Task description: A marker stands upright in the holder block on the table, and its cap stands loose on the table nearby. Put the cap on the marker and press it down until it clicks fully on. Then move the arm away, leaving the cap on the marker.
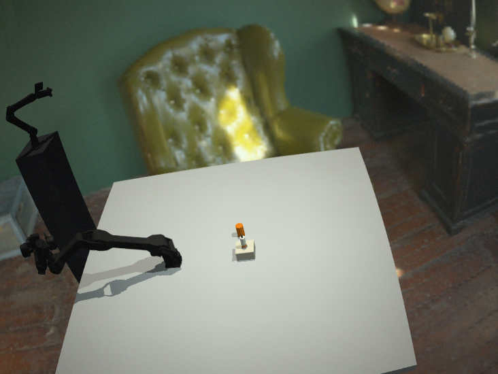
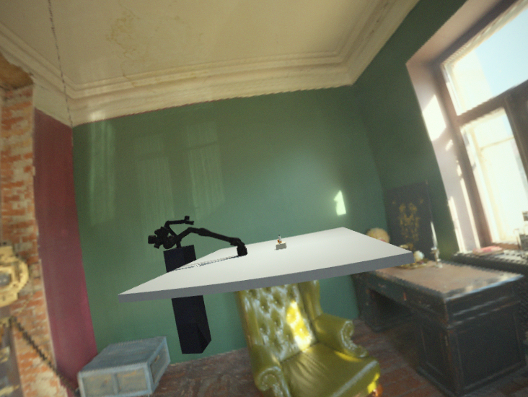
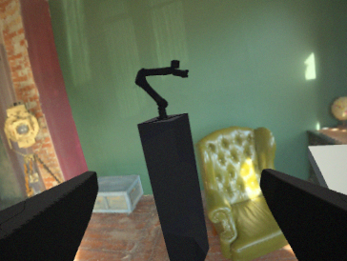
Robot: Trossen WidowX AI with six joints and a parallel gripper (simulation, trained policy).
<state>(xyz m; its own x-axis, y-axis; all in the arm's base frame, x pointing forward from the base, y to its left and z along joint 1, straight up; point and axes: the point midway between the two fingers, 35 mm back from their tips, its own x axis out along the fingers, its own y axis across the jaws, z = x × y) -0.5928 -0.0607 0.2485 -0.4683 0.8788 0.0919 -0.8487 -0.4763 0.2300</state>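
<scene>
The orange cap [image 1: 239, 229] stands upright on the table behind the holder block, off the marker. The pale marker [image 1: 243, 242] [image 2: 279, 237] stands upright in the cream holder block [image 1: 245, 254] [image 2: 280, 246]; its bare dark tip overlaps the cap's lower edge in the top view. My gripper [image 3: 181, 179] is open and empty, its two black fingers wide apart in the wrist view. It is far left of the block, out beyond the table's left edge, facing a black pedestal. The fingertips are too small to make out in the top and exterior views.
The white table [image 1: 281, 313] [image 2: 319, 255] [image 3: 332, 167] carries my arm's base [image 1: 173, 261] at its left side. A black pedestal [image 1: 52, 192] [image 2: 187, 324] [image 3: 173, 190] with a second small black arm [image 1: 20, 108] [image 3: 153, 81] stands behind the table's left side.
</scene>
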